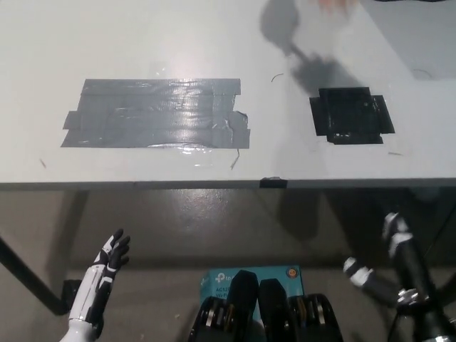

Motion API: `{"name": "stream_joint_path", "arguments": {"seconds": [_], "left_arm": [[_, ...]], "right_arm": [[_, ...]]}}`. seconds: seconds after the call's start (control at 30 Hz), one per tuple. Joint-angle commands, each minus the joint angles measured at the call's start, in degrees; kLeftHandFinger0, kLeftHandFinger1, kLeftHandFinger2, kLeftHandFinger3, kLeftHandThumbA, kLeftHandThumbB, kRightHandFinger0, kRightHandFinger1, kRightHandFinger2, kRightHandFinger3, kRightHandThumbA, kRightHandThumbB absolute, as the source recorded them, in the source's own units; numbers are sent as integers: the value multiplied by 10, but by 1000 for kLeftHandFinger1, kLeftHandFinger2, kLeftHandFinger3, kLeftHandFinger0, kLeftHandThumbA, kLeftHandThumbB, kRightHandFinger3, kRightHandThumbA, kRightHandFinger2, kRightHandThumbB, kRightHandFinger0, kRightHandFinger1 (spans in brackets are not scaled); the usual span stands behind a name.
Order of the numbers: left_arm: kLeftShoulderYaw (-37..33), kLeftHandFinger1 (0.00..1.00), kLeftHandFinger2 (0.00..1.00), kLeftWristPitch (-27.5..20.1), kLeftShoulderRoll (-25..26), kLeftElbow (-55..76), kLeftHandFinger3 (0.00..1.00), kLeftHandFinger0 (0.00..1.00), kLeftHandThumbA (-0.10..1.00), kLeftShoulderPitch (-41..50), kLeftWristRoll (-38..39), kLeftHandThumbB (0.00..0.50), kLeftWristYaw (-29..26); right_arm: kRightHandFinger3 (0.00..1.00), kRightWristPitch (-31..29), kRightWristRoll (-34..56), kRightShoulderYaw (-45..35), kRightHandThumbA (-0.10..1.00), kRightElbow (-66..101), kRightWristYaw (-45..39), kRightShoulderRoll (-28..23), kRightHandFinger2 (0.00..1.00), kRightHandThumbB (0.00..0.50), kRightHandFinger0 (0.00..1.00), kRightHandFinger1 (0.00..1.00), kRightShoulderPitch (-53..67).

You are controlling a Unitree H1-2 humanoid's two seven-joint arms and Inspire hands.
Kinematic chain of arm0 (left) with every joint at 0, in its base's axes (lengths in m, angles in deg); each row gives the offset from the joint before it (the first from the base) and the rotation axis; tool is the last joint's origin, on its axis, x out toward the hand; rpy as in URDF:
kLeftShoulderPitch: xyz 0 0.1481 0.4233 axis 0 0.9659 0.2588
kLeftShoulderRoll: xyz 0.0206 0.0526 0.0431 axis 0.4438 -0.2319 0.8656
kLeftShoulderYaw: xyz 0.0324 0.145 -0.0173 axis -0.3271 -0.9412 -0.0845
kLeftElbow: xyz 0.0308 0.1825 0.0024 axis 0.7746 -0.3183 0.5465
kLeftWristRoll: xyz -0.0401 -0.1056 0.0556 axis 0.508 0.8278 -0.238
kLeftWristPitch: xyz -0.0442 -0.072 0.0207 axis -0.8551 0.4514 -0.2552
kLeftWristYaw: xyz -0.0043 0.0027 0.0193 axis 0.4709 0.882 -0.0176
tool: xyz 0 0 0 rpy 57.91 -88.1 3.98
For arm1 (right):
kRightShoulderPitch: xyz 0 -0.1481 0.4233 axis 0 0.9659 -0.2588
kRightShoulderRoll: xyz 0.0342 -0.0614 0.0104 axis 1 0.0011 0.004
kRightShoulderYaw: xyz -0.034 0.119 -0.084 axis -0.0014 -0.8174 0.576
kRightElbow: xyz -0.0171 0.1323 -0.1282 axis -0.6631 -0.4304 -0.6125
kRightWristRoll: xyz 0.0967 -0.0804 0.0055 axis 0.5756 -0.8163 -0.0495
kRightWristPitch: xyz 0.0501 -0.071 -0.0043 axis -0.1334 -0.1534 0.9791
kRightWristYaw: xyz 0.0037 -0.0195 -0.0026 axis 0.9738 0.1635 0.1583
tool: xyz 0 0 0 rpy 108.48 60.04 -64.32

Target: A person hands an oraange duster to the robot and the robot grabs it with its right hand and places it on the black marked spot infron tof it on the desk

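Head view: black square (pixel 352 115) lies on desk (pixel 214 43) ahead of right hand (pixel 395 239), fingers unclear; no duster visible. Left hand (pixel 110 260) rests low, fingers spread.

My worktop (pixel 142 43) is brightly but unevenly lit from above — glare streaks across the grey tape patch (pixel 157 114). A soft dark shadow (pixel 306 57) falls near the black marked spot (pixel 351 115). Below the edge it is dim, and a pale blur (pixel 335 6) smears the top.
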Motion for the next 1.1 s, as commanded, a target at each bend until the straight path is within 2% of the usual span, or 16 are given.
{"name": "stream_joint_path", "arguments": {"seconds": [0.0, 0.03, 0.07, 0.1, 0.17, 0.23, 0.33, 0.37, 0.47, 0.6, 0.73, 0.77, 0.8, 0.87, 0.97, 1.07], "left_arm": [[-6, 1000, 1000, -10, -4, 23, 1000, 1000, 938, 9, -9, 207, 2], [-7, 1000, 1000, -10, -5, 24, 1000, 1000, 938, 13, -10, 208, 2], [-7, 1000, 1000, -12, -5, 21, 1000, 1000, 939, 11, -12, 209, 0], [-7, 1000, 1000, -19, -4, 15, 1000, 1000, 950, 8, -16, 211, -1], [-5, 1000, 1000, -22, -5, 10, 1000, 1000, 930, 8, -8, 217, 2], [-2, 1000, 1000, -17, -5, 11, 1000, 1000, 921, 7, -4, 211, 3], [0, 1000, 1000, -16, -3, 13, 1000, 1000, 917, 5, -8, 204, 1], [0, 1000, 1000, -18, -3, 13, 1000, 1000, 916, 7, -7, 202, 1], [-2, 1000, 1000, -20, -1, 10, 1000, 1000, 919, 6, -12, 206, 2], [0, 1000, 1000, -23, -1, 6, 1000, 1000, 918, -4, -12, 204, 0], [1, 1000, 1000, -16, -1, 17, 1000, 1000, 923, 4, -13, 210, -1], [2, 1000, 1000, -17, -1, 18, 1000, 1000, 924, 4, -13, 210, -1], [2, 1000, 1000, -17, 0, 18, 1000, 1000, 926, 5, -14, 201, -1], [3, 1000, 1000, -21, 2, 15, 1000, 1000, 927, 0, -15, 200, -2], [4, 1000, 1000, -16, 0, 19, 1000, 1000, 926, -3, -11, 204, -1], [5, 1000, 1000, -14, 0, 22, 1000, 1000, 925, -3, -13, 209, -2]], "right_arm": [[1000, -14, -97, -34, 648, 109, 35, -20, 1000, 201, 1000, 1000, -37], [1000, 19, -85, -40, 686, 135, 22, -25, 1000, 223, 1000, 1000, -53], [1000, 47, -61, -45, 724, 150, 9, -31, 1000, 227, 1000, 1000, -70], [1000, 96, -16, -52, 835, 173, -7, -41, 1000, 224, 1000, 1000, -97], [1000, 170, 37, -68, 920, 196, -24, -60, 1000, 232, 1000, 1000, -153], [1000, 211, 42, -78, 967, 199, -31, -79, 1000, 255, 1000, 1000, -200], [1000, 255, 7, -86, 1000, 198, -36, -108, 1000, 251, 1000, 1000, -269], [1000, 277, 4, -89, 1000, 202, -39, -117, 1000, 279, 1000, 1000, -287], [1000, 293, -42, -83, 1000, 185, -50, -154, 1000, 276, 1000, 1000, -341], [1000, 339, -104, -58, 1000, 151, -81, -176, 1000, 344, 1000, 1000, -409], [1000, 339, -187, -54, 1000, 59, -160, -147, 1000, 392, 1000, 1000, -485], [1000, 339, -191, -56, 1000, 31, -172, -135, 1000, 377, 1000, 1000, -501], [1000, 339, -199, -62, 959, 8, -188, -122, 1000, 332, 1000, 1000, -514], [1000, 339, -222, -58, 999, -80, -207, -108, 1000, 359, 1000, 1000, -556], [1000, 339, -232, -60, 921, -169, -202, -93, 1000, 366, 1000, 1000, -596], [1000, 339, -251, -49, 984, -257, -214, -88, 1000, 373, 1000, 1000, -629]]}}
